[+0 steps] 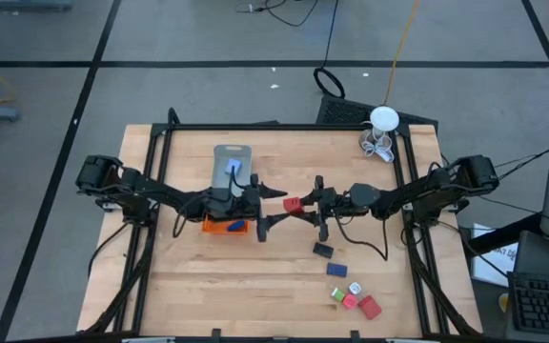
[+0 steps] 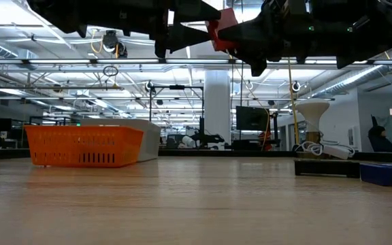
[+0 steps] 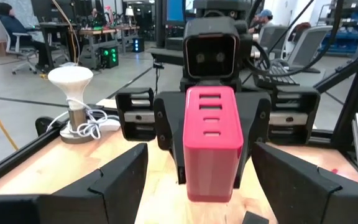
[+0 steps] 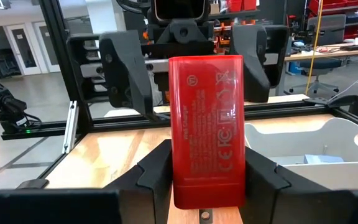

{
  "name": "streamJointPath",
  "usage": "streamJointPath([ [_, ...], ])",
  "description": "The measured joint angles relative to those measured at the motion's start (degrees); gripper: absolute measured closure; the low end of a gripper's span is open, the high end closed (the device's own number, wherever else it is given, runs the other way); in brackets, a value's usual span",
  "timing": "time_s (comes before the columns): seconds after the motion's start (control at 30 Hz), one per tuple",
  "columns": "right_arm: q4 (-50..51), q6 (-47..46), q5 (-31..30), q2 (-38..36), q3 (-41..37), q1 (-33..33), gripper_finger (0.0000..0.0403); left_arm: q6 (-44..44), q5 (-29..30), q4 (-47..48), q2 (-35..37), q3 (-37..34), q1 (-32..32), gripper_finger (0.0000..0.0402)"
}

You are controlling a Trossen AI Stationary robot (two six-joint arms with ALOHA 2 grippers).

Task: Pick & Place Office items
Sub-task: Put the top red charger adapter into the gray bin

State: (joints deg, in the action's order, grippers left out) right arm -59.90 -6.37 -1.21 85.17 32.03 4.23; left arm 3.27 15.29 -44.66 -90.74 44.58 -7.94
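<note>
A red block (image 1: 292, 204), one of the office items, hangs in the air over the middle of the table. My right gripper (image 1: 305, 206) is shut on it. Opposite it, my left gripper (image 1: 276, 211) stands open. Its two fingers (image 3: 126, 177) flank the block's free end without touching, with a gap showing on each side. That free end (image 3: 213, 115) carries several slots and faces the left wrist camera. Other office items lie on the table at the near right: a dark one (image 1: 323, 251), a blue one (image 1: 336, 270), and a green, white, pink and red cluster (image 1: 353, 298). My right gripper pinches the red block by its two narrow sides near the end closest to the wrist (image 4: 185, 186), one finger on each side. The fingers lie level, pointing toward the table's left. The block is steeply tilted, printed face toward the right wrist camera, clear of the table.
An orange tray (image 1: 219, 227) holding a blue piece sits under my left wrist, with a grey tray (image 1: 225, 154) just beyond it holding another blue piece. A white round thing with wire loops (image 1: 382, 129) stands at the far right corner. Black frame rails run along the table's left and right sides.
</note>
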Motion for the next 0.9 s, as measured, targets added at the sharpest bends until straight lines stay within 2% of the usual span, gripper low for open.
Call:
streamJointPath([
  [0.9,0.2,0.2,0.0,0.0,0.0,0.0,0.0277,-1.6,0.0,0.2,0.0,0.0,0.0,0.011],
])
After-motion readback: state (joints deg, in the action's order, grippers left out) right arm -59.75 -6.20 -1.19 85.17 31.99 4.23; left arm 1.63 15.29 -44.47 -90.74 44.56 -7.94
